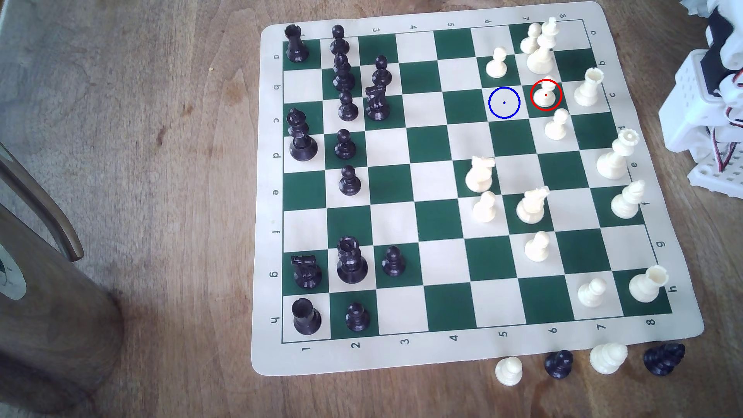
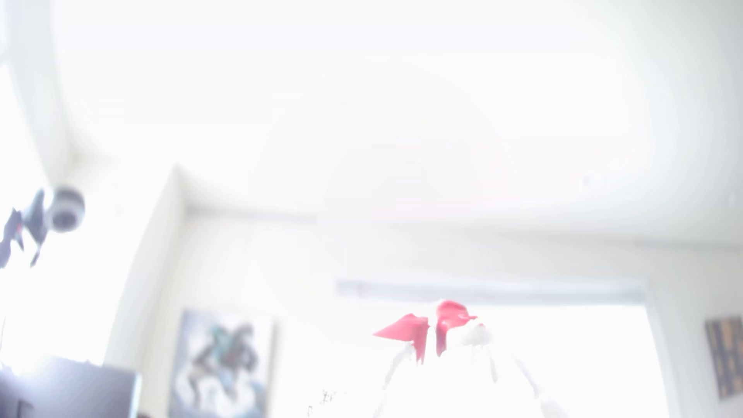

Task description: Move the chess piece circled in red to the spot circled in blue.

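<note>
The circled pawn [image 1: 545,96] stands upright in the upper right of the exterior view, on a green square of the chess mat [image 1: 438,353], inside the red ring. The blue-ringed square [image 1: 504,103] is the cream square immediately to its left in that view, and it is empty.

The pawn looks like moulded plastic, so I judge it light, rigid and smooth, with little risk of breaking but a real chance of slipping or toppling. Its ball head and flared base both taper away from a pinch, so the narrow neck just under the head seems the best place to take hold, with the fingers closing from either side and low enough that the head stops it sliding out.

Neighbours crowd it. A taller cream piece [image 1: 540,56] stands just above it in the frame, a cream rook [image 1: 588,87] is near on the right, and another cream pawn [image 1: 557,124] sits just below and right. The side facing the blue ring is free, so an approach from above looks the safest.

The arm's white body [image 1: 707,100] sits at the right edge of the exterior view, well apart from the pawn. In the washed-out wrist view the end effector [image 2: 432,333] shows red tips pointing up at a room, holding nothing; how wide they are parted I cannot tell through the glare.
</note>
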Motion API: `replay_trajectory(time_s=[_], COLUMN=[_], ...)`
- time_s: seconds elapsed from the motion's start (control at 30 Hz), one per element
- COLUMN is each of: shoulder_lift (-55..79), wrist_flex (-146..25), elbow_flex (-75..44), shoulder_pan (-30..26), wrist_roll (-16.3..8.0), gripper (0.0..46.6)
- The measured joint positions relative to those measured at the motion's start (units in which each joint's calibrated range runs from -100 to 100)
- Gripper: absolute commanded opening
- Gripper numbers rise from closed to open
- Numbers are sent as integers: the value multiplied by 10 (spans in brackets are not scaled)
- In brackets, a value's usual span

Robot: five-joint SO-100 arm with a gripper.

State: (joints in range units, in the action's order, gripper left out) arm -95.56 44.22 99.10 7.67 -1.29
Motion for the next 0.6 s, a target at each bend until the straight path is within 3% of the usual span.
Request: replay_trajectory(time_s=[0.3, 0.37, 0.4, 0.6], shoulder_lift=[49, 79, 122, 234], wrist_flex=[-249, -307, -402, -675], elbow_flex=[-6, -23, -67, -203], shoulder_pan=[-4, 2, 13, 33], wrist_roll=[7, -6, -27, -49], gripper=[1, 1, 1, 8])
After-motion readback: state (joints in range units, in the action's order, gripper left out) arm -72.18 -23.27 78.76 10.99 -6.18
